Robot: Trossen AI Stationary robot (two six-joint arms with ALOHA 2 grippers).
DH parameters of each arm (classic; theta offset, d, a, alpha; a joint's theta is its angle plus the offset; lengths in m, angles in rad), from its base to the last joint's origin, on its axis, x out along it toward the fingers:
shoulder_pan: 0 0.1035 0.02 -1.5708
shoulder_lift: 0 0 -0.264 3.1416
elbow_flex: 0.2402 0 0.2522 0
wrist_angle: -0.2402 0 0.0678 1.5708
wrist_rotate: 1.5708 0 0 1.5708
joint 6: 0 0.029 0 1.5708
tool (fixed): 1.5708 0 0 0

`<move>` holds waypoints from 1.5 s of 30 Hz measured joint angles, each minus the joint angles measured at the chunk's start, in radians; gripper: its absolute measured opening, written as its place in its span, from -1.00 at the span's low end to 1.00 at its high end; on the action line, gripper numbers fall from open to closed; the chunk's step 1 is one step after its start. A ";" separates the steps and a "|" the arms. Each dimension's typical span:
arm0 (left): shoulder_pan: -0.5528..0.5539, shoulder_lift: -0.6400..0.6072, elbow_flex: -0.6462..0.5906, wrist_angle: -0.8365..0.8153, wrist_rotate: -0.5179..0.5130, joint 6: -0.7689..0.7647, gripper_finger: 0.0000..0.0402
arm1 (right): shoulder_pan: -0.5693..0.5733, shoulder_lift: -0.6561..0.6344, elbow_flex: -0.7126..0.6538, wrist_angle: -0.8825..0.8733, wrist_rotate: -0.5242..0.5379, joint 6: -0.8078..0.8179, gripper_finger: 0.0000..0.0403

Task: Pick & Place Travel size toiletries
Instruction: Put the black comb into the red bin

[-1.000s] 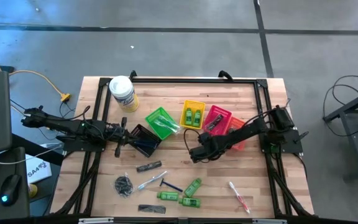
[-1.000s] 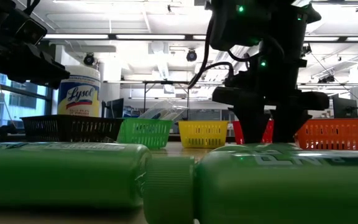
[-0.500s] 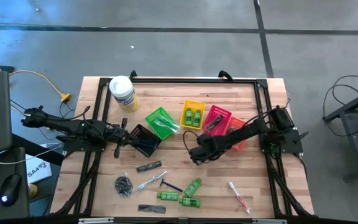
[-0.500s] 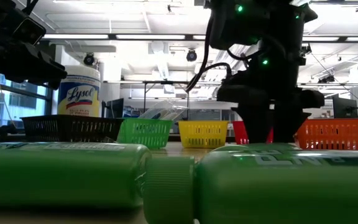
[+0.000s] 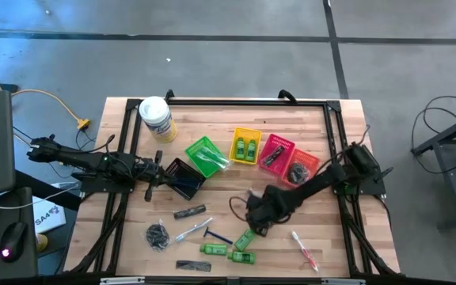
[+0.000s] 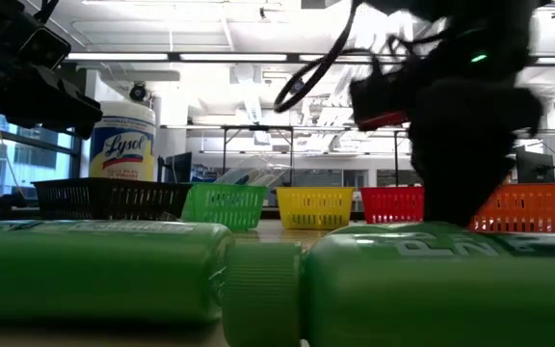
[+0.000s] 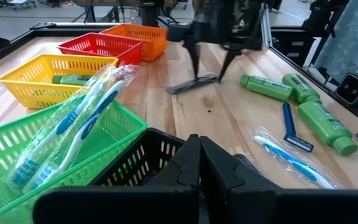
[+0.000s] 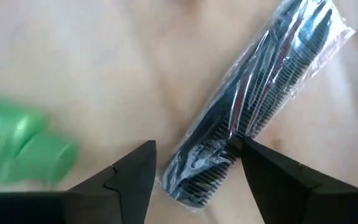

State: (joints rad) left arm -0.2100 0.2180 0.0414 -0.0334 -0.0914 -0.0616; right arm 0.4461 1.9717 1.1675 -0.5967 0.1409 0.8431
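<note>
Black wrapped comb between wide-spread fingers of right tool, ungripped; left tool closed, empty.

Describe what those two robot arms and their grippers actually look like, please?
Both arms are dark, nearly black, built of jointed segments with black cables looping alongside. The left gripper ends in two matte black, wedge-shaped fingers. The right gripper has the same flat, angular black fingers. A small green light glows on the right arm's body in the low view. No markings are readable.
</note>
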 joint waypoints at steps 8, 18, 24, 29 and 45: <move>0.000 0.000 0.000 0.000 0.000 0.000 -1.00 | 0.071 0.001 -0.001 0.008 0.028 -0.084 0.01; 0.000 0.000 0.000 0.000 -0.001 0.000 -1.00 | 0.075 0.002 -0.001 -0.003 0.063 -0.029 -0.37; 0.000 0.000 -0.001 0.000 -0.001 0.000 -1.00 | 0.077 0.001 0.000 0.000 0.096 -0.056 -0.62; 0.000 0.000 -0.001 0.000 -0.001 0.000 -1.00 | 0.087 -0.014 -0.002 0.001 0.149 -0.077 -0.76; 0.000 0.000 -0.001 0.000 -0.001 0.000 -1.00 | 0.104 -0.052 -0.005 -0.008 0.183 -0.119 -0.98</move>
State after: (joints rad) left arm -0.2097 0.2181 0.0402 -0.0330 -0.0922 -0.0612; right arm 0.5499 1.9199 1.1622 -0.6052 0.3239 0.7242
